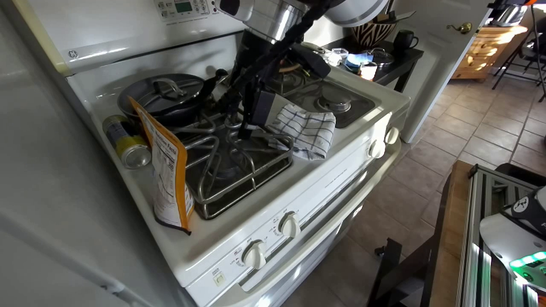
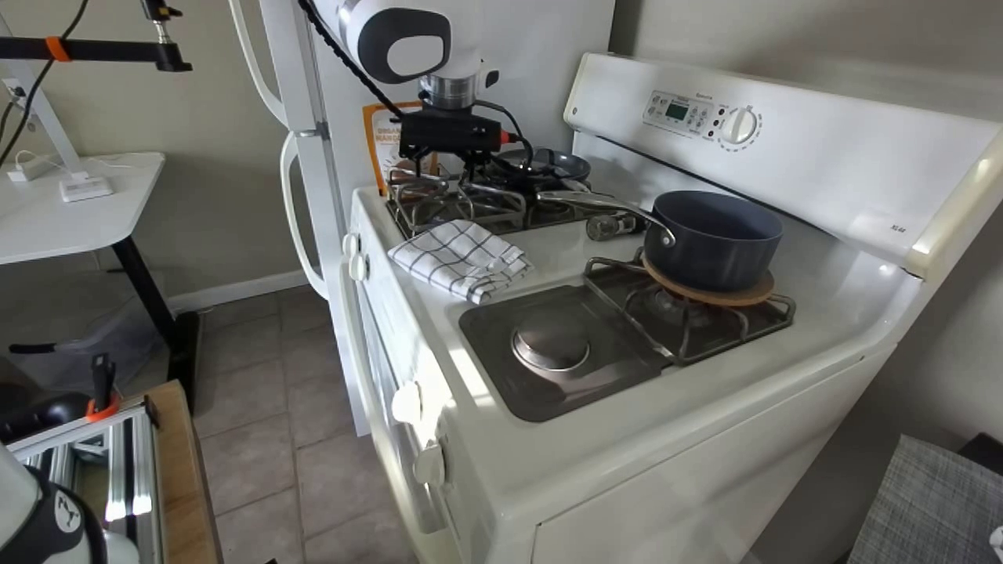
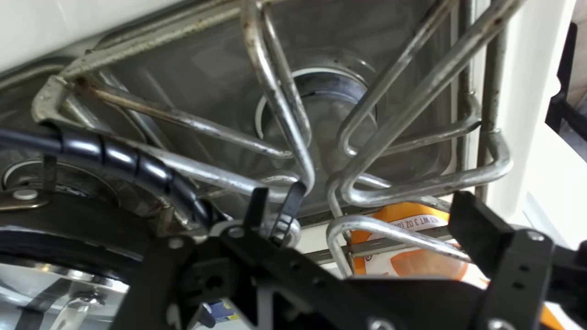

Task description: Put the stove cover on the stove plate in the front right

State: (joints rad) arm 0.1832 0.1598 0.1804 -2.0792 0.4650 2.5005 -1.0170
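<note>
Currently, the gripper is held low over the front left of the white cooktop, its fingers turned downward. They are spread wide apart, and nothing can be seen pinched between them. Bars of the stove cover are shown in the gap in the wrist view, though whether any of them is touched cannot be told. The cover is placed over the front left burner; its bars are seen doubled, but whether a second grate is stacked below cannot be made out.

The stove plate at the front right is exposed. Between the two, a checked cloth is laid, folded. At the left edge, an orange and white pouch is stood upright just beside the cover, with a yellow can near it. The rear left is taken up by a lidded pan. At the rear right, a dark saucepan is set on a round wooden trivet, which is borne by another grate.
</note>
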